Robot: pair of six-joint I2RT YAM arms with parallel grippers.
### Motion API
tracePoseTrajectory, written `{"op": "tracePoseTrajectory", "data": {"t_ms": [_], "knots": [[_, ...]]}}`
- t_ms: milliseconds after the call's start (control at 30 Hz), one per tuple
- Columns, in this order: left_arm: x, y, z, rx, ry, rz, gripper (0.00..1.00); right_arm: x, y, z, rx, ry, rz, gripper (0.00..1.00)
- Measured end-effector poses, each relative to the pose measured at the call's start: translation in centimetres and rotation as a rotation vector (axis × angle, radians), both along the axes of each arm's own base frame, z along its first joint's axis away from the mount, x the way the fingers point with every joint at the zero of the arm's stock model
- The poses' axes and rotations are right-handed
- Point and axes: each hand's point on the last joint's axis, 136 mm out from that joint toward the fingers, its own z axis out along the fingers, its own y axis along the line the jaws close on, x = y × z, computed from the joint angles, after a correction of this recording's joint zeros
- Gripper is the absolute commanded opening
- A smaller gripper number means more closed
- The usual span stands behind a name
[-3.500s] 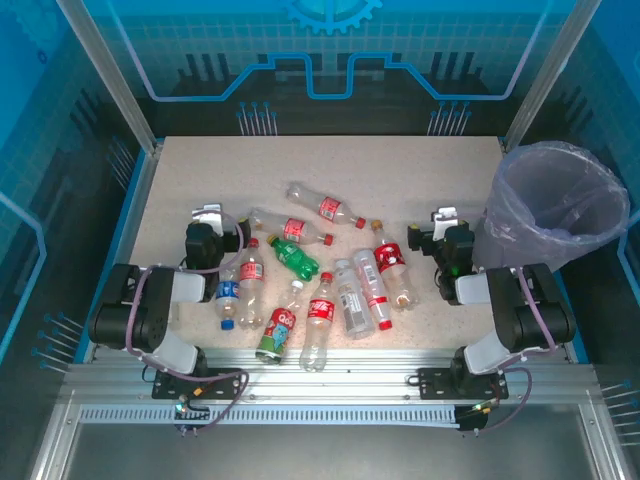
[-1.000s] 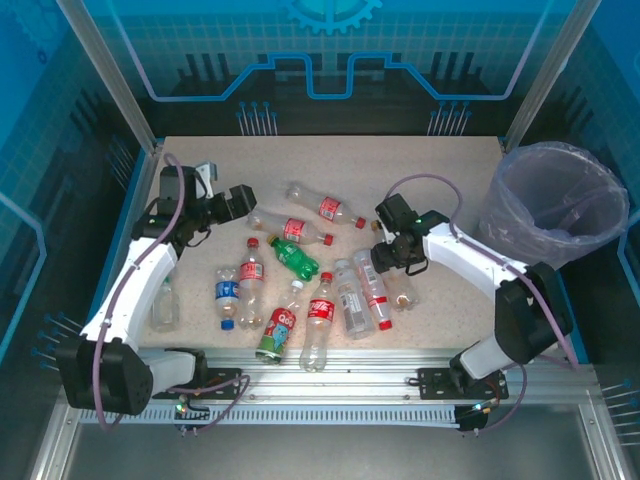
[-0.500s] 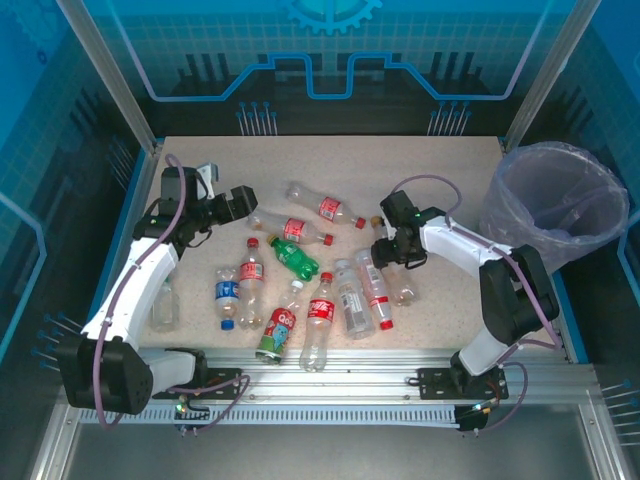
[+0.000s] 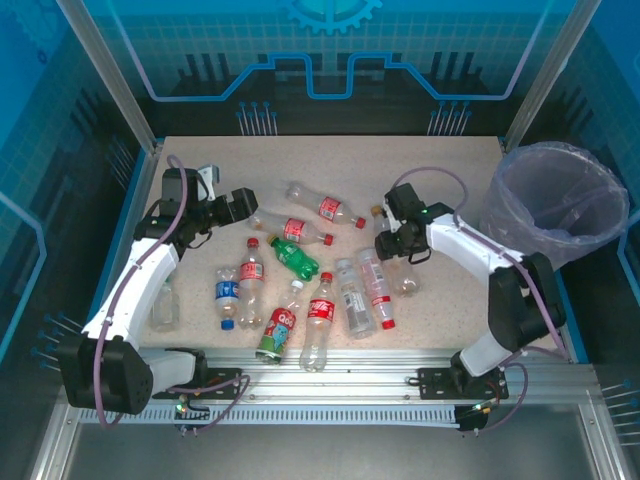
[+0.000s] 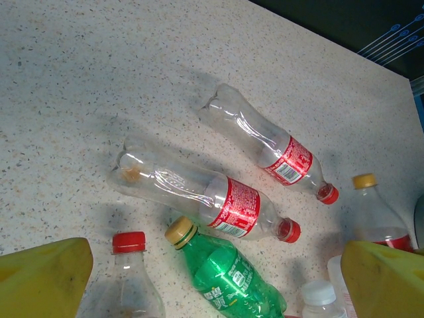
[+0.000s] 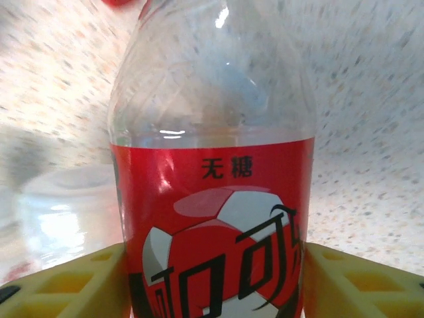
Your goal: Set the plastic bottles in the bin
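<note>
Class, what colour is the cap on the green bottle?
The green bottle has a yellowish-gold cap; the left wrist view shows it best.

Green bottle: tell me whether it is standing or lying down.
Lying down. The green bottle rests lengthwise on the table, its full side and cap visible from above.

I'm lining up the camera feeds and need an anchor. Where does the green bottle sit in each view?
Top external: the green bottle lies slanted, just left of picture centre.
Left wrist: green bottle at bottom centre, gold cap pointing up-left.
Right wrist: looks close at a red-labelled bottle between yellow fingers.
Shared landmark: the clear red-capped bottle lying just beyond the green one.
</note>
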Motion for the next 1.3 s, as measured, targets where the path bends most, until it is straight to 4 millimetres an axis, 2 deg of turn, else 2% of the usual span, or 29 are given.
{"op": "tracePoseTrajectory", "data": {"t_ms": [100,200,300,433,533,600,667,733,833,900,1000,1133,1300], "knots": [[0.0,0.0,0.0,0.0,0.0,0.0,0.98,1.2,0.5,5.3,0.038,-0.124,0.026,0.63],[0.0,0.0,0.0,0.0,0.0,0.0,0.98,2.2,0.6,11.9,0.067,-0.277,0.049,0.63],[0.0,0.0,0.0,0.0,-0.002,0.0,0.98,2.7,-0.5,18.9,0.058,-0.444,0.044,0.63],[0.1,0.0,0.1,-0.001,-0.007,0.0,0.98,2.3,-4.4,27.8,0.022,-0.643,-0.036,0.65],[0.1,0.0,0.1,-0.001,-0.007,-0.001,0.98,1.4,-7.9,33.6,-0.037,-0.776,-0.127,0.66],[0.1,0.0,0.1,-0.001,-0.006,0.0,0.98,0.6,-10.2,36.2,-0.091,-0.837,-0.192,0.66],[0.1,0.0,0.1,-0.001,-0.007,0.0,0.98,-0.3,-12.8,37.8,-0.153,-0.873,-0.263,0.66],[0.1,0.0,0.1,-0.001,-0.007,0.0,0.98,-1.1,-15.5,38.5,-0.221,-0.88,-0.337,0.66],[0.2,0.0,0.2,-0.003,-0.01,0.001,0.98,-2.2,-20.2,37.9,-0.308,-0.836,-0.462,0.66],[0.3,0.0,0.1,-0.004,-0.01,0.001,0.99,-2.7,-23.2,36.8,-0.339,-0.778,-0.541,0.65],[0.4,0.0,-0.2,-0.003,0.0,0.001,0.99,-3.0,-26.6,34.5,-0.348,-0.674,-0.617,0.65],[0.4,0.0,-0.3,-0.003,0.002,0.001,0.99,-2.3,-28.7,30.8,-0.295,-0.546,-0.644,0.65],[0.4,0.0,-0.3,-0.003,0.002,0.001,0.99,-0.3,-29.3,25.9,-0.186,-0.393,-0.628,0.65]]}}
